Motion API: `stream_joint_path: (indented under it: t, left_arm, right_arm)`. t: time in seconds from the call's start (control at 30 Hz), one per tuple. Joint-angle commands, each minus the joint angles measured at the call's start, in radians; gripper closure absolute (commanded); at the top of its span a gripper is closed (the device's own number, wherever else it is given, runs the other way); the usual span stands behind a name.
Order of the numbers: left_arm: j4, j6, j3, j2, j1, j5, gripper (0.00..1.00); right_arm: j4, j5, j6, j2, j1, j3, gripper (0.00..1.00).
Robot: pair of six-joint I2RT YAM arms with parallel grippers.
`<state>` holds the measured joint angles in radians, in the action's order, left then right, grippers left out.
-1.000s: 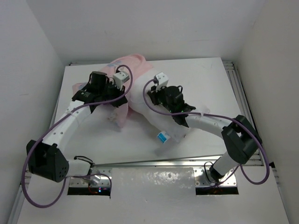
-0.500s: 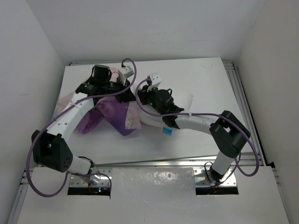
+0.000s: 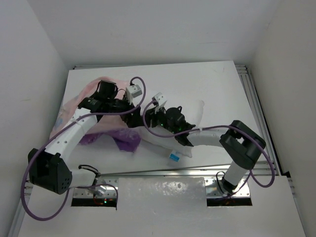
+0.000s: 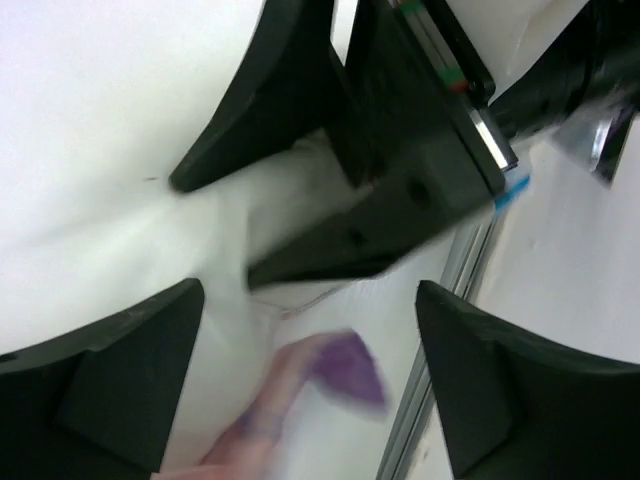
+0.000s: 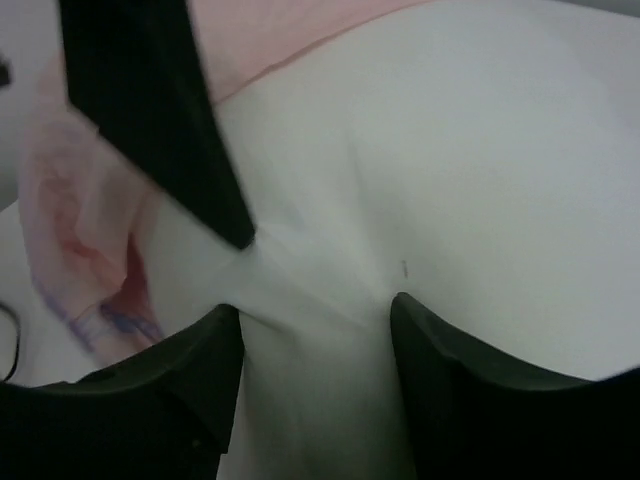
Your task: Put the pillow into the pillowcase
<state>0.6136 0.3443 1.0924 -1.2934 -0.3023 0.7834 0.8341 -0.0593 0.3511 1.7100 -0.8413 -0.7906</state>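
The white pillow (image 3: pixel 192 113) lies across the middle of the table, its blue tag (image 3: pixel 173 158) at the near corner. The pillowcase (image 3: pixel 81 101) is draped pink over the pillow's left end, with a purple flap (image 3: pixel 124 141) hanging in front. My left gripper (image 3: pixel 132 120) and right gripper (image 3: pixel 148 121) meet tip to tip at the case's edge. In the left wrist view the left gripper (image 4: pixel 310 295) is open over the pillow (image 4: pixel 120 150), with a pink-purple flap (image 4: pixel 340 365) below. In the right wrist view the right gripper (image 5: pixel 315 310) is open, its tips pressed into the pillow (image 5: pixel 450 150), beside the pink pillowcase (image 5: pixel 80 230).
The white table (image 3: pixel 222 84) is walled on the left, back and right. An aluminium rail (image 3: pixel 187 171) runs along its near edge and another (image 3: pixel 247 84) along the right side. Both arms' purple cables loop above the cloth.
Both grippers have gone from shut to open. The arms came nearer, the right one also lower. The pillowcase dropped and now lies pink over the pillow's left end.
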Motion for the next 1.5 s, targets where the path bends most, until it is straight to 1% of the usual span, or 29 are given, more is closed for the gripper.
stream_joint_path:
  t: [0.0,0.03,0.1,0.17,0.2,0.23,0.27,0.3,0.33,0.4,0.43,0.47,0.5,0.53,0.57,0.6,0.63,0.67,0.7,0.73,0.83,0.9,0.97,1.1,1.27,1.37,1.4,1.43,1.47]
  left_arm:
    - [0.181,0.249,0.11,0.057,-0.012,-0.027,0.11]
    - [0.249,0.275,0.173,0.057,-0.012,-0.048,0.1]
    - [0.309,0.303,0.271,0.057,-0.012,-0.062,0.09]
    - [0.307,0.294,0.348,0.057,-0.012,-0.064,0.09]
    - [0.276,0.263,0.365,0.059,-0.011,-0.072,0.09]
    - [0.231,0.219,0.374,0.059,-0.012,-0.134,0.09]
    - [0.162,0.074,0.374,0.059,-0.012,-0.207,0.11]
    - [0.009,-0.018,0.354,0.059,-0.012,-0.427,0.29]
    - [-0.041,-0.083,0.351,0.051,-0.012,-0.534,0.41]
    - [-0.075,-0.099,0.4,-0.032,-0.014,-0.697,0.57]
    - [-0.06,-0.064,0.428,-0.07,-0.015,-0.792,0.57]
    - [0.001,-0.05,0.505,-0.168,-0.023,-0.835,0.57]
    - [0.043,-0.032,0.555,-0.223,-0.03,-0.886,0.57]
    - [0.075,-0.031,0.601,-0.327,-0.046,-0.92,0.57]
    - [0.13,-0.03,0.688,-0.375,-0.05,-0.947,0.53]
    - [0.149,-0.019,0.725,-0.421,-0.057,-0.978,0.5]
    - [0.155,-0.001,0.754,-0.494,-0.069,-0.999,0.47]
    - [0.152,0.007,0.796,-0.524,-0.073,-1.024,0.41]
    - [0.144,0.012,0.813,-0.573,-0.077,-1.071,0.4]
    - [0.135,0.01,0.837,-0.595,-0.077,-1.087,0.39]
    - [0.129,0.009,0.839,-0.639,-0.075,-1.104,0.39]
    - [0.129,0.007,0.83,-0.652,-0.075,-1.101,0.39]
    - [0.13,0.012,0.819,-0.675,-0.075,-1.14,0.39]
    - [0.159,0.013,0.788,-0.69,-0.072,-1.191,0.4]
    - [0.196,0.025,0.765,-0.687,-0.07,-1.196,0.48]
    - [0.23,0.028,0.739,-0.688,-0.063,-1.161,0.58]
    - [0.263,0.024,0.739,-0.689,-0.061,-1.144,0.68]
    - [0.282,0.024,0.742,-0.692,-0.063,-1.095,0.73]
    - [0.322,0.019,0.757,-0.693,-0.063,-1.069,0.82]
  right_arm:
    - [-0.036,0.128,-0.047,-0.104,0.001,0.034,0.39]
    - [-0.12,0.125,-0.057,-0.127,0.008,0.039,0.29]
    - [-0.229,0.122,-0.081,-0.195,0.034,0.042,0.23]
    - [-0.294,0.139,-0.102,-0.263,0.059,0.03,0.19]
    - [-0.361,0.147,-0.115,-0.285,0.073,0.021,0.18]
    - [-0.398,0.153,-0.141,-0.302,0.099,0.008,0.17]
    - [-0.433,0.156,-0.147,-0.315,0.114,-0.028,0.15]
    - [-0.498,0.156,-0.147,-0.332,0.155,-0.048,0.14]
    - [-0.522,0.17,-0.136,-0.331,0.189,-0.096,0.13]
    - [-0.597,0.261,-0.11,-0.304,0.264,-0.168,0.08]
    - [-0.648,0.3,-0.103,-0.23,0.33,-0.296,0.08]
    - [-0.767,0.35,-0.104,-0.181,0.356,-0.37,0.08]
    - [-0.82,0.375,-0.118,-0.068,0.392,-0.454,0.08]
    - [-0.872,0.404,-0.13,-0.011,0.404,-0.61,0.08]
    - [-0.953,0.452,-0.133,0.046,0.413,-0.681,0.08]
    - [-0.987,0.476,-0.139,0.103,0.424,-0.755,0.08]
    - [-1.022,0.511,-0.142,0.217,0.43,-0.894,0.08]
    - [-1.059,0.545,-0.138,0.273,0.433,-0.951,0.07]
    - [-1.061,0.614,-0.115,0.38,0.444,-1.052,0.07]
    - [-1.052,0.654,-0.101,0.429,0.452,-1.091,0.07]
    - [-0.985,0.815,-0.005,0.598,0.466,-1.197,0.07]
    - [-0.871,0.884,0.098,0.655,0.464,-1.207,0.07]
    - [-0.737,0.964,0.213,0.707,0.462,-1.149,0.08]
    - [-0.557,1.087,0.281,0.723,0.456,-1.035,0.08]
    - [-0.513,1.19,0.256,0.692,0.426,-0.926,0.1]
    - [-0.491,1.217,0.253,0.682,0.413,-0.886,0.22]
    - [-0.471,1.221,0.258,0.678,0.412,-0.877,0.35]
    - [-0.457,1.221,0.273,0.672,0.413,-0.854,0.4]
    - [-0.443,1.219,0.278,0.657,0.412,-0.843,0.44]
